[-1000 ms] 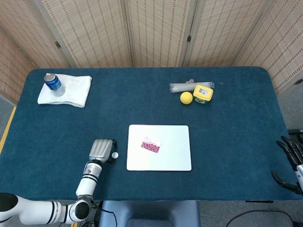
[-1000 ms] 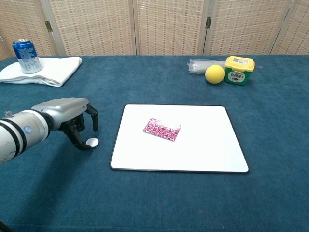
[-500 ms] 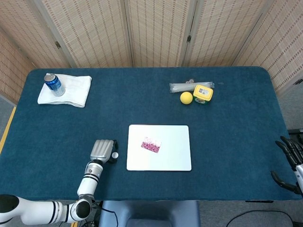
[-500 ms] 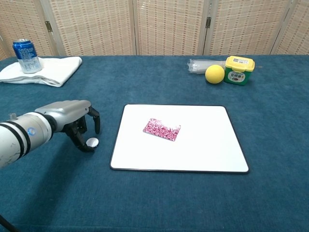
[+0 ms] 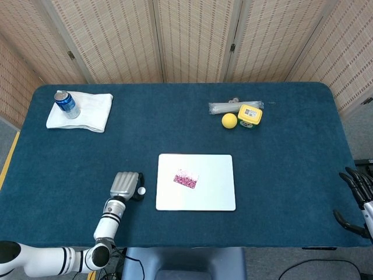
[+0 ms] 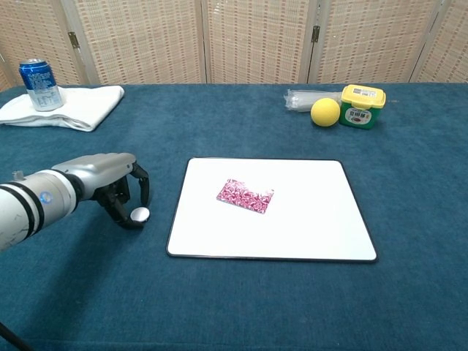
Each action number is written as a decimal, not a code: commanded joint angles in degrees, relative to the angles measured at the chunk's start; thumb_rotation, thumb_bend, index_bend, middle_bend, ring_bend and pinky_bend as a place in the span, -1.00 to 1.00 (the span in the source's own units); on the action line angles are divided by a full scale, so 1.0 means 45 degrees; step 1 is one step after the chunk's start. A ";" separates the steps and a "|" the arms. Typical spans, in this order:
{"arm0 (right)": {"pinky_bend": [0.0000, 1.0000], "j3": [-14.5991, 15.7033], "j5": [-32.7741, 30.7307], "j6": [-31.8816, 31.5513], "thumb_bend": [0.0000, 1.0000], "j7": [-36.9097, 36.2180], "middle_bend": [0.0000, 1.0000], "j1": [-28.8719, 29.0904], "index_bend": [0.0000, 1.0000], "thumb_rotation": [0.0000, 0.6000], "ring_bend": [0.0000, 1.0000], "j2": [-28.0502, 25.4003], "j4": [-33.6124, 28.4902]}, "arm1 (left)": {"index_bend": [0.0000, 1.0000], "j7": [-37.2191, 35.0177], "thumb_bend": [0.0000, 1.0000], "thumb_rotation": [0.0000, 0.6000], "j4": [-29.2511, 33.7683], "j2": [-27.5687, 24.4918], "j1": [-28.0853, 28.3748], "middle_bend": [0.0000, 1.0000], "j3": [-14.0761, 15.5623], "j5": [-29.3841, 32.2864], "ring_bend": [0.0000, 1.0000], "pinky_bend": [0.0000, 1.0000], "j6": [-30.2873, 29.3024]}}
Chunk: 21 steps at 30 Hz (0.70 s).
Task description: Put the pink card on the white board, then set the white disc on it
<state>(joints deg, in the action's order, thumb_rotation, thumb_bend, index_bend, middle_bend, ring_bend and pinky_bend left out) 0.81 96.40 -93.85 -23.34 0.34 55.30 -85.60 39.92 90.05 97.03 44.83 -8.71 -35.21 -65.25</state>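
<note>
Barely anything has shifted: left hand (image 6: 110, 183) stays low at lower left, curled fingers (image 6: 141, 191) pinching the white disc (image 6: 139, 214) against the cloth beside the white board (image 6: 307, 219), where the pink card (image 6: 245, 196) lies. Small, light, stiff, probably slippery; best gripped by its rim

The left hand (image 5: 126, 184) lies on the desk (image 5: 70, 157), fingertips at the disc (image 5: 141, 190). Just beyond the disc sits the board (image 5: 215, 186) bearing the card (image 5: 186, 179). The right hand (image 5: 356, 198) hangs off the desk's right edge.
</note>
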 commanded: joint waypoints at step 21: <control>-1.00 -0.0053 -0.0121 0.0122 -0.47 0.0147 -1.00 0.0075 -1.00 1.00 -1.00 0.0016 -0.0097 | 0.20 -0.0427 -0.52 1.00 0.0041 -0.0149 -0.0061 1.00 -0.0216 -0.0315 1.00 1.00 0.0384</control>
<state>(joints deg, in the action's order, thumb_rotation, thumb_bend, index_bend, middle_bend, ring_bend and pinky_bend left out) 0.57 95.85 -93.30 -22.68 0.68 55.37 -86.04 37.92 89.76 96.63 44.59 -9.58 -36.46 -63.23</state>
